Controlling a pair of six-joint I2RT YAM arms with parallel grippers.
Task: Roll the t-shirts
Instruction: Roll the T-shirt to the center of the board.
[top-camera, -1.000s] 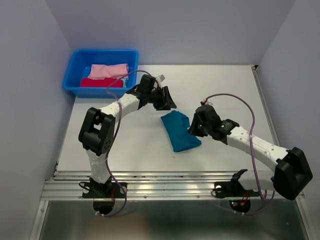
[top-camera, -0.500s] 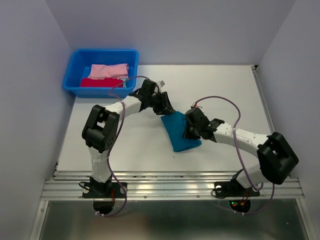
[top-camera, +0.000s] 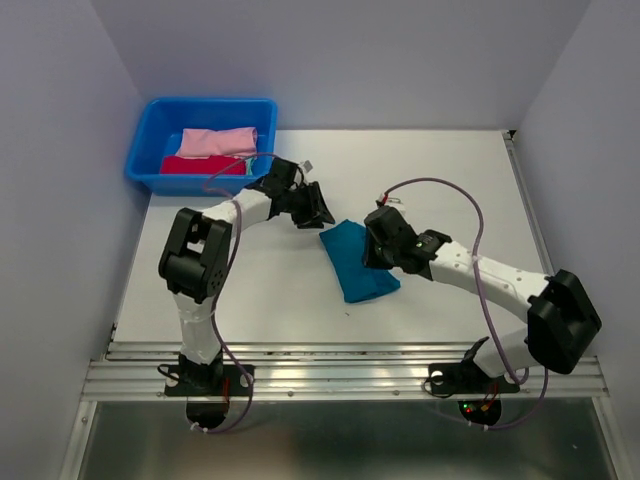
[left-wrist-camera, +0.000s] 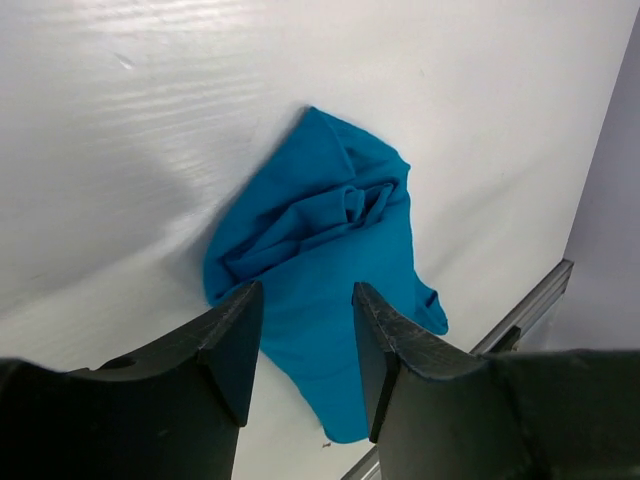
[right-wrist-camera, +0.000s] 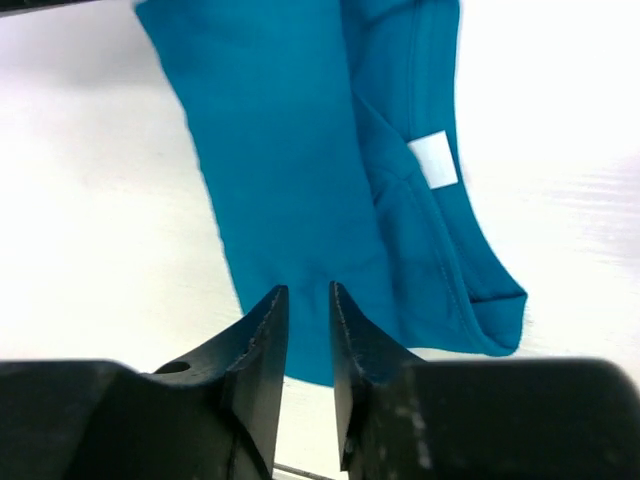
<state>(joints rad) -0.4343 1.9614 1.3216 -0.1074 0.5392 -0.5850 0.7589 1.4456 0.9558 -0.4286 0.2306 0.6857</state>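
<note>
Your top view overlooks the flat white table (top-camera: 450, 180); both wrist views look down close, sharing the crumpled teal-blue cloth t-shirt (top-camera: 358, 265).

The scene is lit brightly and evenly from above, so only soft, faint shadows are cast on the worktop (top-camera: 440, 180) under the arms, and a streaky glint is seen on the metal rail (top-camera: 330, 375) at the near edge. In the right wrist view the worktop is washed out almost to white around the teal t-shirt (right-wrist-camera: 290, 180), while in the left wrist view a broad grey shadow is laid beside it. The left tool (left-wrist-camera: 305, 295) and right tool (right-wrist-camera: 307, 295) are rendered dark and slightly soft in the foreground.
</note>
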